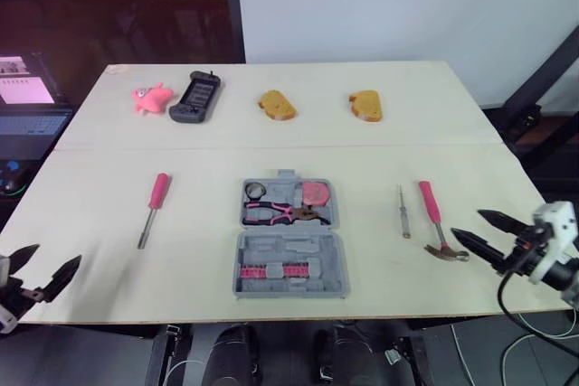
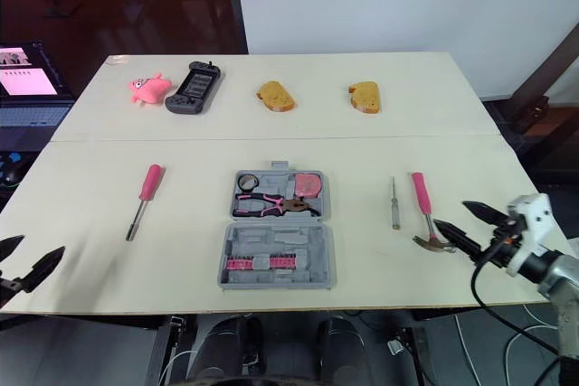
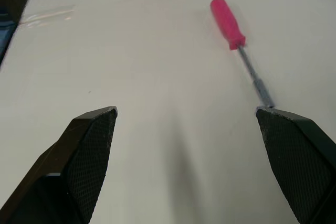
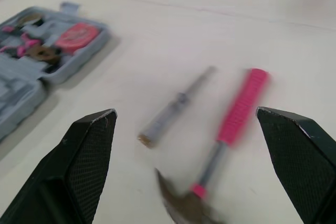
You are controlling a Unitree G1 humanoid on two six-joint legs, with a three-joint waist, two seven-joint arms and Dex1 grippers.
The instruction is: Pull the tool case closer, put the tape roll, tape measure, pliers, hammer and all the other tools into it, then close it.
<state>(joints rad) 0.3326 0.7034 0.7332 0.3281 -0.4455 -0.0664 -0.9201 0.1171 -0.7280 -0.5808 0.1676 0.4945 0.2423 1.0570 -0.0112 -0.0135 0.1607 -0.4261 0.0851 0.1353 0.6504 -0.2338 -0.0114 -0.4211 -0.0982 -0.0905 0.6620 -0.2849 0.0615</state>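
Observation:
An open grey tool case (image 1: 289, 240) lies at the table's front middle, with pink pliers (image 1: 279, 213), a pink tape measure (image 1: 315, 193) and a tape roll (image 1: 255, 190) in its far half. A pink-handled screwdriver (image 1: 153, 207) lies to its left. To its right are a small metal bit driver (image 1: 403, 211) and a pink-handled hammer (image 1: 436, 221). My left gripper (image 1: 40, 270) hangs open at the front left edge, short of the screwdriver (image 3: 239, 45). Just right of the hammer head (image 4: 181, 203), my right gripper (image 1: 485, 234) is open.
Along the far side of the table (image 1: 226, 155) sit a pink toy pig (image 1: 150, 97), a dark handheld console (image 1: 195, 97) and two bread pieces (image 1: 277, 104) (image 1: 365, 105). A laptop (image 1: 27, 101) stands off the left edge. A black frame post (image 1: 543, 79) rises at the right.

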